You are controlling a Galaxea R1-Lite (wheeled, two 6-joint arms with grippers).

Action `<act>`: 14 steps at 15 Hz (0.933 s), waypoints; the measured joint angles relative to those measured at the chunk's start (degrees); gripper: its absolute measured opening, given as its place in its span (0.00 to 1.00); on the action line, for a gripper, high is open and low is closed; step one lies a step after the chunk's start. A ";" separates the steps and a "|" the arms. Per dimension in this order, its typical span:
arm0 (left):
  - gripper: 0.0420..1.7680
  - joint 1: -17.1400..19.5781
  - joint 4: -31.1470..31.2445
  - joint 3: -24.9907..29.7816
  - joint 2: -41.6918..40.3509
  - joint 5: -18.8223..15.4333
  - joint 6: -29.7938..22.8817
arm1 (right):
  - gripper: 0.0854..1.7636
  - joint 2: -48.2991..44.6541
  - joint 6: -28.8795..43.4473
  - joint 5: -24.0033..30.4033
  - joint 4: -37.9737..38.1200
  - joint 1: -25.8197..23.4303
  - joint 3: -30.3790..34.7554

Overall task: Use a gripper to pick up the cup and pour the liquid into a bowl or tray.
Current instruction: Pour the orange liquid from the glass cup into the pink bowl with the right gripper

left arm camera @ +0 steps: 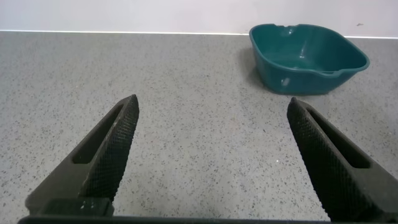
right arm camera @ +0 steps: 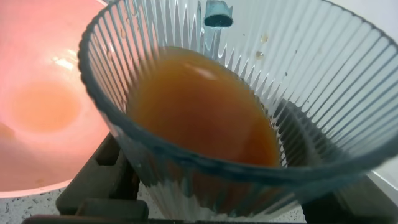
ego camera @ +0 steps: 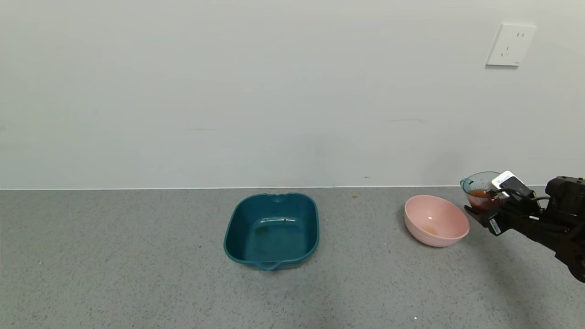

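While the left gripper [left arm camera: 208,155] sits idle with jaws spread wide over bare desk [ego camera: 114,274], holding nothing, the right gripper [ego camera: 491,208] is closed around the cup [ego camera: 480,189] at the far right, held just beside the pink bowl [ego camera: 436,220] and apparently raised off the desk. In the right wrist view the liquid [right arm camera: 199,118] already slopes toward the bowl-side rim, so the cup looks tilted. Main risk, as I judge it: the cup's lip looks to sit beside the bowl's rim rather than over it, so tipping further now could dump liquid onto the desk between them. Ribbed, thin plastic wall could also slip or flex in the grip if tilt comes fast. A faint orange trace shows in the bowl bottom. Farther off, the teal tray [ego camera: 272,230] sits mid-desk, well apart, not involved.
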 joint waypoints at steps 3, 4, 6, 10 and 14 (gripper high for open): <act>0.97 0.00 0.01 0.00 0.00 0.00 0.00 | 0.78 0.00 -0.85 -0.17 -0.20 0.41 0.09; 0.97 0.00 0.00 0.00 0.00 0.00 0.00 | 0.78 0.05 -1.40 -0.15 -0.20 0.45 0.24; 0.97 0.00 0.00 0.00 0.00 0.00 0.00 | 0.78 0.11 -2.73 -0.15 -0.20 0.45 0.66; 0.97 0.00 0.00 0.00 0.00 0.00 0.00 | 0.78 0.16 -4.63 -0.30 -0.50 0.67 0.94; 0.97 0.00 0.00 0.00 0.00 0.00 0.00 | 0.78 0.20 -6.67 -2.21 -0.45 0.87 0.94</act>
